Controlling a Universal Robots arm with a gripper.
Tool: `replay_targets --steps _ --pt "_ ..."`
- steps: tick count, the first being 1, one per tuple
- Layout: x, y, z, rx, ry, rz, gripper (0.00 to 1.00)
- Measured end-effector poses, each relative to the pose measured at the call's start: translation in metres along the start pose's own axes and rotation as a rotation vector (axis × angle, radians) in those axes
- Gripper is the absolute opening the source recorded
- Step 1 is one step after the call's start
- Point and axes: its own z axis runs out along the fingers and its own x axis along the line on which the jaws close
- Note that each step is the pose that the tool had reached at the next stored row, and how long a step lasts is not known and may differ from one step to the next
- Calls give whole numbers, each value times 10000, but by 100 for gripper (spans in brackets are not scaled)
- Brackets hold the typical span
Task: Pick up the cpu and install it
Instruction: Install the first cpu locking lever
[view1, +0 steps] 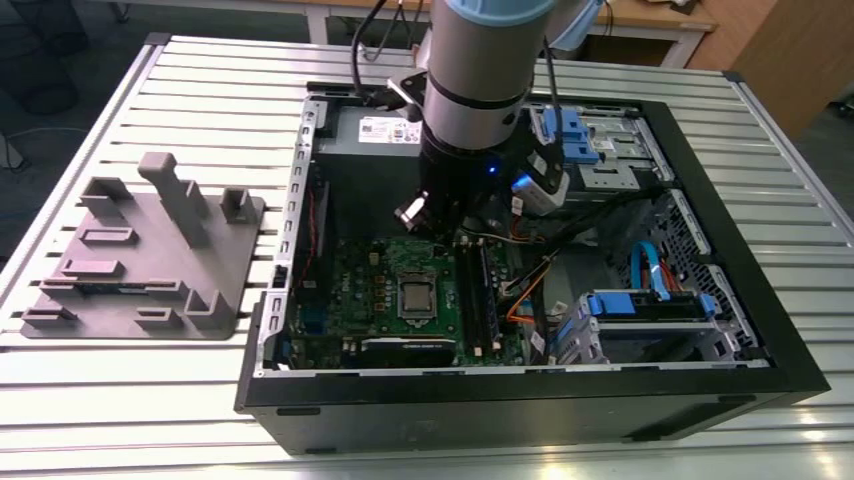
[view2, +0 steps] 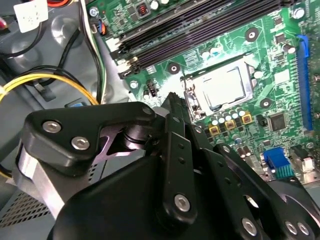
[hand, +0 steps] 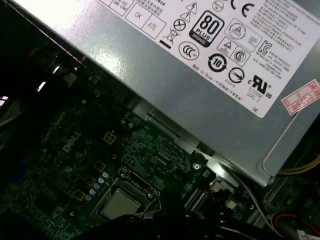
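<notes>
The cpu (view2: 224, 88) is a small silver-grey square lying flat inside the metal socket frame (view2: 187, 100) on the green motherboard (view2: 280, 60). It also shows in the exterior view as the cpu (view1: 416, 295), and in the first wrist view as the cpu (hand: 120, 204). My gripper (view2: 172, 100) hangs above the board, a little to one side of the socket. Its black fingers are drawn together to one tip and hold nothing. In the exterior view the arm (view1: 474, 90) reaches down into the open computer case, behind the socket.
A grey plastic fixture (view1: 147, 260) with upright posts stands on the slatted table at the exterior view's left. Inside the case are the power supply (hand: 200, 75), memory sticks (view2: 200, 30), yellow cables (view2: 50, 80) and blue drive bays (view1: 641, 305). The case walls (view1: 534, 400) ring the board.
</notes>
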Motion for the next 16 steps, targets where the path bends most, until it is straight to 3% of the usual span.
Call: replay_targets --steps 11,16 --pt "68 -96 4 28 8 271 11" --pt "71 -100 4 28 8 273 11"
